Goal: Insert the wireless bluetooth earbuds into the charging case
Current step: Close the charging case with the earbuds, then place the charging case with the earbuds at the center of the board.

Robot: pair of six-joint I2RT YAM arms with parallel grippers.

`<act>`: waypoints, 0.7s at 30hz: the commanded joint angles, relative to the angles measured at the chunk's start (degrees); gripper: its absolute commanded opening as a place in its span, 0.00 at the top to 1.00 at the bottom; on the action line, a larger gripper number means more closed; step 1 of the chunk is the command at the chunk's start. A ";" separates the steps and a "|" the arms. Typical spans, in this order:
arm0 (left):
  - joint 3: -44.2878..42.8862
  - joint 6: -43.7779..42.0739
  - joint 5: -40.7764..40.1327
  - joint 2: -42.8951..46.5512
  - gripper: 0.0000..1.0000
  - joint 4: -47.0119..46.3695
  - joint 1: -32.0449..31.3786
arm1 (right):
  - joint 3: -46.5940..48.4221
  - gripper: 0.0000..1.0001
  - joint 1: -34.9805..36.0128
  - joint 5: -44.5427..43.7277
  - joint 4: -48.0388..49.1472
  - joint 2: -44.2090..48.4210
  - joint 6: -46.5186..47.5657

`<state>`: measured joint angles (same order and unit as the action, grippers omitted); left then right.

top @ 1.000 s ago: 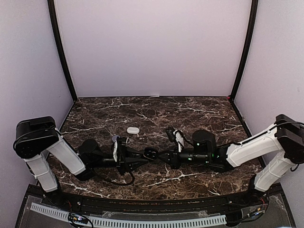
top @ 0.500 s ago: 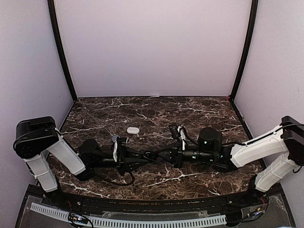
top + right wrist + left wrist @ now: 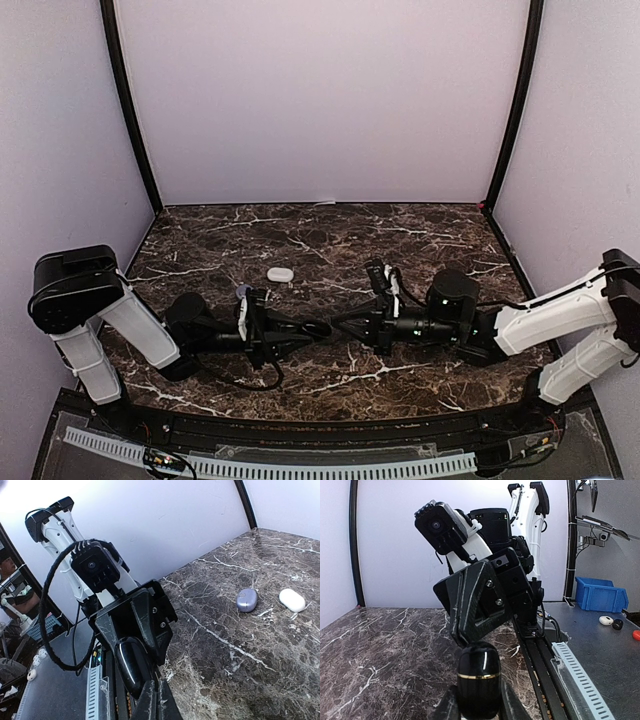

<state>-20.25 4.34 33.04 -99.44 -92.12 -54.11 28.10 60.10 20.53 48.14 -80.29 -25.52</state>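
Note:
My left gripper is shut on a glossy black charging case with a gold band, held well above the marble with its lid closed. In the top view the black case sits between the two arms at table centre. My right gripper is shut with nothing in it. Its tips lie against the edge of the black case; contact cannot be told. From the left wrist view the right gripper's fingers come down onto the case's top end. The earbuds are out of view.
A purple pebble-shaped case and a white one lie on the marble behind the left arm, the white case farther back. Beyond the table's near edge are a slotted cable rail, a blue bin and small loose bits.
The right arm has drawn back to the right, so its shut fingers now only reach the case's end. The left arm and the black case have stayed still.

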 commanded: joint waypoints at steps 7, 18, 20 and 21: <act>1.00 12.52 -7.21 3.45 1.00 -6.19 3.25 | -2.34 0.94 -0.29 -7.82 -2.95 5.71 2.07; -8.62 23.94 -19.23 22.11 0.99 50.98 14.99 | -1.54 0.93 -0.24 -19.73 -10.76 7.95 2.44; -10.87 22.73 -21.22 23.36 0.98 58.10 15.82 | -1.34 0.93 -0.24 -20.63 -10.78 7.89 2.97; -11.81 22.53 -21.64 23.56 0.97 60.89 16.18 | -1.18 0.93 -0.24 -20.92 -10.79 7.76 3.13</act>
<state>-28.10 26.13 16.88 -78.76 -53.71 -39.33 26.22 60.10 4.12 37.98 -73.01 -23.75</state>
